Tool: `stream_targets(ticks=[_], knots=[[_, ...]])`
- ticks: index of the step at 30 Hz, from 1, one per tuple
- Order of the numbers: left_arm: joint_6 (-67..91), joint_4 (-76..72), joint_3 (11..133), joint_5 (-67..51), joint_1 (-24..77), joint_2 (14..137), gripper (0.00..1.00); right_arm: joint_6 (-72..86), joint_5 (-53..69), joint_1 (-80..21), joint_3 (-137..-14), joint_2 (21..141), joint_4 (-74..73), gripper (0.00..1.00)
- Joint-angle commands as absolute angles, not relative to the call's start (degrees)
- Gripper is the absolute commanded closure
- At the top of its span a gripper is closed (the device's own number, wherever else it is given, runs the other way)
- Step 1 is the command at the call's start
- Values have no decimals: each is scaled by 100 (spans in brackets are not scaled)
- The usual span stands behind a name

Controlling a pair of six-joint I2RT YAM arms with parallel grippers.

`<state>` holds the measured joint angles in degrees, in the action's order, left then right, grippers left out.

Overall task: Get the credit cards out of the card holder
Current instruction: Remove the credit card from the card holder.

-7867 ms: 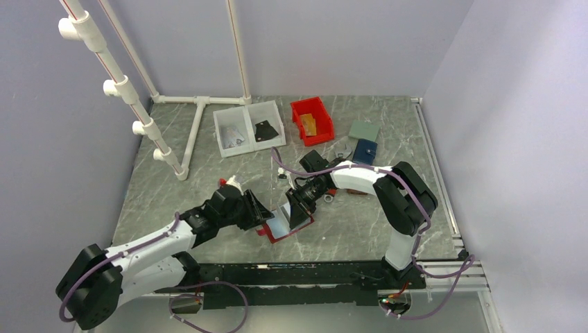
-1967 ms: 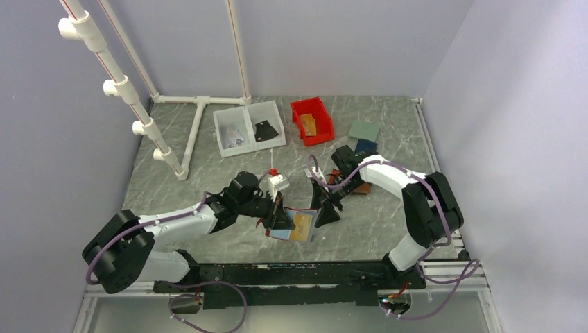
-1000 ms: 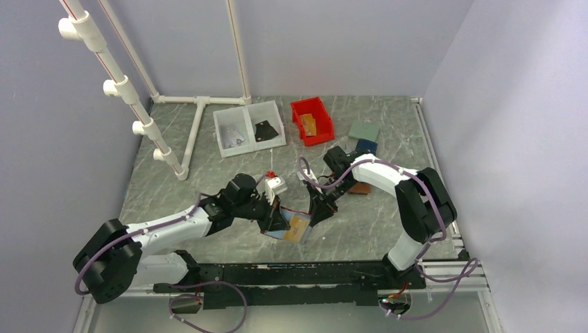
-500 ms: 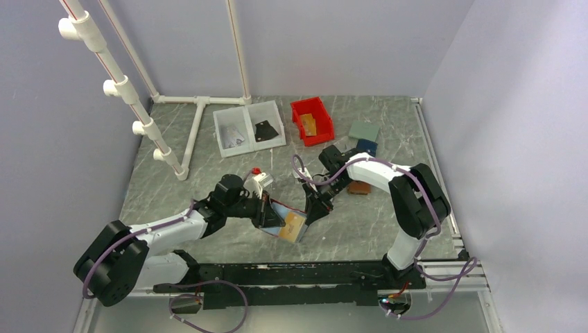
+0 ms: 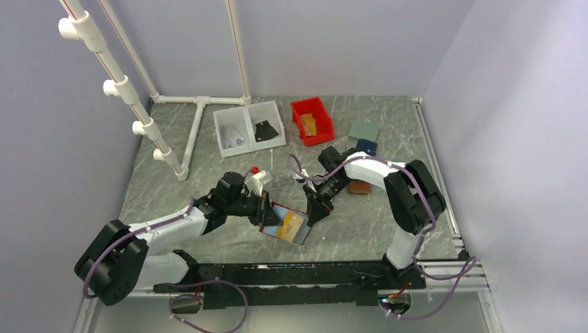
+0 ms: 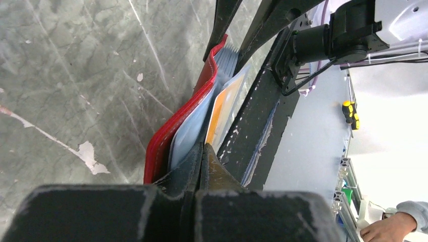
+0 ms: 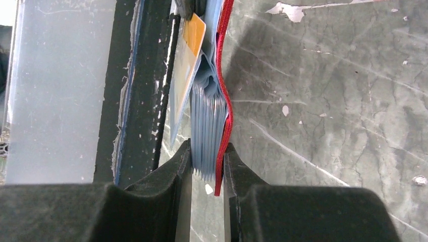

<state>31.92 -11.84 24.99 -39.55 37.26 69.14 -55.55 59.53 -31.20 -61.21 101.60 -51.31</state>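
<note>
card holder (image 5: 301, 234) at near centre of the table (image 5: 173, 201), open, pale blue-grey inside facing up and near, held between both arms; cannot tell if its lower edge touches the tabletop; left gripper (image 5: 266, 214) clamped fully closed on holder's left end; left wrist view shows left gripper (image 6: 202, 151) with fingers pressed together on a thin edge of the card holder (image 6: 176, 121), red cover on the left, blue-grey leaves beside it; right gripper (image 5: 312, 210) pinching holder's right end; right wrist view shows right gripper (image 7: 208, 151) with jaws narrow, squeezing the stacked blue-grey pockets and red cover of the card holder (image 7: 225, 101) between the two fingers (image 7: 179, 169); tan-orange card (image 5: 292, 223) lies on the inside face, in a pocket, partly showing; same tan-orange card (image 6: 222, 108) (image 7: 194, 33) pokes out edge-on past the pocket stack in both wrist views; other cards not made out; rest: red bin (image 5: 312, 119) far centre with something tan inside; white two-part tray (image 5: 248, 128) just left of it; brown wallet (image 5: 358, 187) right of the right gripper; blue wallet (image 5: 365, 147) and a grey-green flat item (image 5: 363, 130) farther back; white pipe frame (image 5: 197, 104) far left
</note>
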Motion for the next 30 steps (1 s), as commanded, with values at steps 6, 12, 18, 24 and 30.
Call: stream_targets(ticks=[6, 12, 18, 24, 30], knots=[[2928, -286, 3042, -3486, 3664, 6567, 100, -5607, 5560, -3111, -6240, 10264, -5353, 100], [2978, -373, 2864, -3394, 3647, 6407, 100, -5577, 5509, -3110, -6256, 10307, -5353, 100], [3354, -691, 2455, -3025, 3643, 6046, 100, -5332, 5386, -3103, -6388, 10564, -5371, 100], [3497, -777, 2297, -2977, 3639, 6030, 100, -5137, 5335, -3056, -6524, 10789, -5410, 99], [3633, -745, 2222, -2852, 3635, 5891, 100, -4794, 5242, -2857, -6600, 10914, -5301, 91]])
